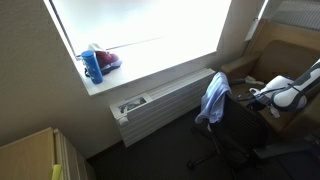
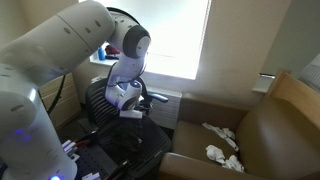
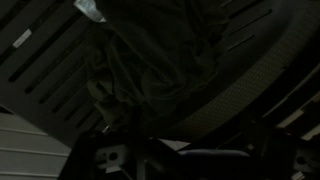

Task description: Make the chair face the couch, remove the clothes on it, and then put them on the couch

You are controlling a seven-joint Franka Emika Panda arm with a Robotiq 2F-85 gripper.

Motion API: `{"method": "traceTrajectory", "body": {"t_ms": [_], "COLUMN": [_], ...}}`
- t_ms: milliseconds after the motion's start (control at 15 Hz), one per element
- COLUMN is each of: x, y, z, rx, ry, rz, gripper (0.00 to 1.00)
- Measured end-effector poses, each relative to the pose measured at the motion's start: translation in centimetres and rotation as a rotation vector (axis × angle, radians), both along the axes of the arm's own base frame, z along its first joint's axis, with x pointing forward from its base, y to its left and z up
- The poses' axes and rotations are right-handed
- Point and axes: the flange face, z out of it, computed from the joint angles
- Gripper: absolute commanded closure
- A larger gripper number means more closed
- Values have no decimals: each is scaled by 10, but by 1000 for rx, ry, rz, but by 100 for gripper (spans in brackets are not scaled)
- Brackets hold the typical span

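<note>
A light-blue fabric garment (image 1: 213, 97) drapes over the dark slatted office chair (image 1: 238, 132). Just right of it, the gripper (image 1: 258, 99) is spread and empty.

The white Panda arm (image 2: 60, 50) rises from the near left in an exterior view, bends at a rounded elbow joint (image 2: 130, 42) and turns its wrist (image 2: 125, 82) downward. The gripper (image 2: 133, 108) hangs below it, pointing down. In the dim wrist view its jaws stand wide apart at the lower edge.

White glossy arm (image 2: 60, 45), rounded links; dark joint cap (image 2: 136, 43); bluish light (image 2: 20, 135) at base.
</note>
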Motion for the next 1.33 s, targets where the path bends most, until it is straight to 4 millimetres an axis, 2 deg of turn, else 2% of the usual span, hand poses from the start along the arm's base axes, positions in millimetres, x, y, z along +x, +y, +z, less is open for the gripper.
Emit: {"method": "traceTrajectory", "body": {"t_ms": [200, 400, 467, 533, 667, 800, 1133, 1267, 1333], "x": [3, 7, 13, 24, 45, 57, 69, 80, 93], "y": [12, 38, 45, 50, 53, 52, 45, 31, 18], "z": [-3, 12, 19, 30, 48, 56, 55, 56, 65], "rx": [44, 177, 211, 239, 268, 275, 279, 249, 226], "ry": [-136, -219, -241, -271, -331, -368, -396, -399, -422], "rz": [12, 11, 25, 37, 56, 73, 78, 31, 0], "gripper": [0, 0, 10, 28, 40, 55, 90, 100, 100]}}
